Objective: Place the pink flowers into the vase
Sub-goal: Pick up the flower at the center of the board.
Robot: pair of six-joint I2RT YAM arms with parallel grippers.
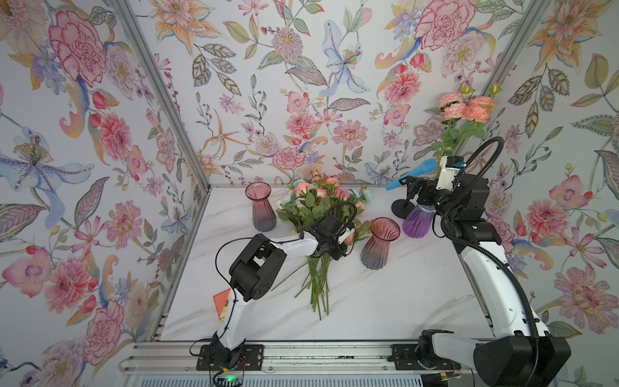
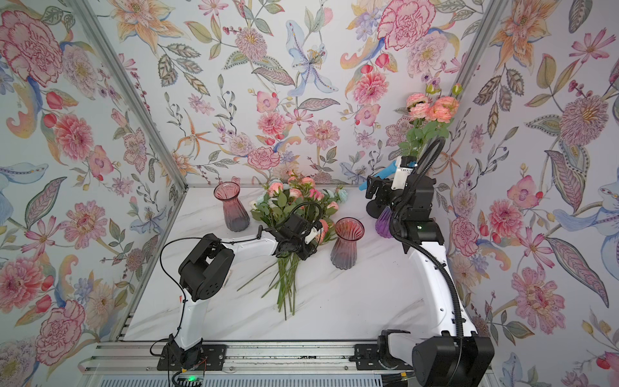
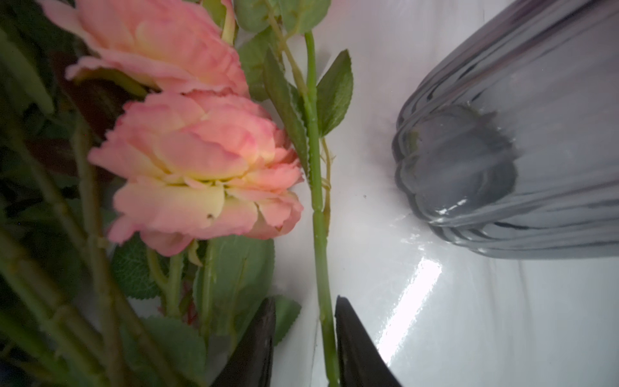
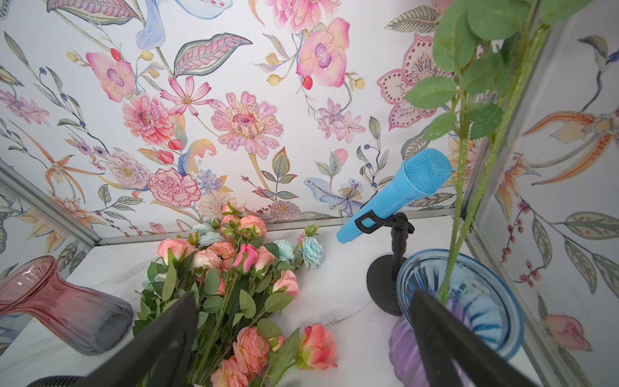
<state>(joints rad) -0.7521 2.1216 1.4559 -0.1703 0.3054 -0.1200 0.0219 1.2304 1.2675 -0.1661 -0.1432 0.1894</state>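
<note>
Floral-papered walls (image 1: 301, 67) round white marble tabletop (image 1: 385, 301). Heap of pink flowers (image 1: 321, 201) lying mid-table between far pink vase (image 1: 264, 207) and near pink vase (image 1: 380, 243). Further pink spray (image 1: 469, 107) standing in purple vase (image 1: 417, 222), far corner. Right gripper (image 4: 304, 295) spread wide by that vase. Left gripper (image 3: 304, 301) narrowed round single green stem (image 3: 318, 234), gap showing on one side.

Left arm (image 1: 291, 243): you see white shells between boxy black joint housings, left of centre in a top view.
Right arm (image 1: 492, 268): you get the same white-and-black build at the right of the frame.
Left cable (image 1: 216, 258): thin and black.
Right hose (image 1: 535, 318): thick, black and ribbed.
Fingers (image 3: 254, 351): dark and tapered in your wrist views.
Base plates (image 1: 254, 357): black, on a silver rail (image 1: 318, 355).
</note>
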